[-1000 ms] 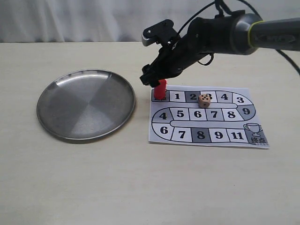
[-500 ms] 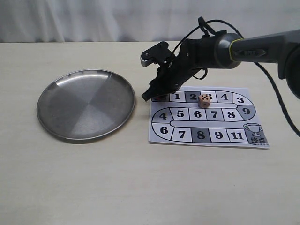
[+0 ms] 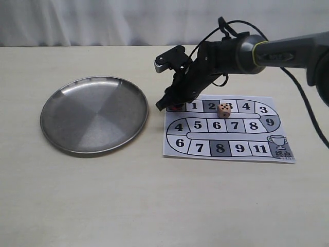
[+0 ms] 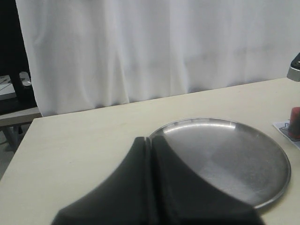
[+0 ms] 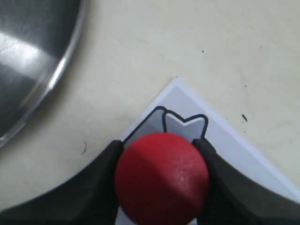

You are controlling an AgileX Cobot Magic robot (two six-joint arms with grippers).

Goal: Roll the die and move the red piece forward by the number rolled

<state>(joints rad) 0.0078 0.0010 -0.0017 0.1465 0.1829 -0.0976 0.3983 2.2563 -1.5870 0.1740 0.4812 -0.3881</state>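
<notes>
The red piece [image 3: 177, 107] stands on the start square of the paper board [image 3: 171, 150], mostly hidden by my right gripper [image 3: 172, 105]. In the right wrist view its round red top [image 5: 161, 176] fills the gap between the black fingers [image 5: 104, 185], which press on both of its sides. The die [image 3: 223, 110], a tan cube with black pips, rests on square 3, apart from the gripper. My left gripper [image 4: 150, 146] is shut on nothing, hovering by the plate's rim and out of the exterior view. The red piece [image 4: 295, 123] shows at that view's edge.
A round steel plate [image 3: 94, 114] lies left of the board, its rim [image 5: 28, 56] close to the right gripper and its bowl [image 4: 234, 154] beyond the left gripper. A white curtain hangs behind the table.
My right gripper has come down over the red piece, which stood visible below the fingers a second ago. Die, board and plate have not moved.
</notes>
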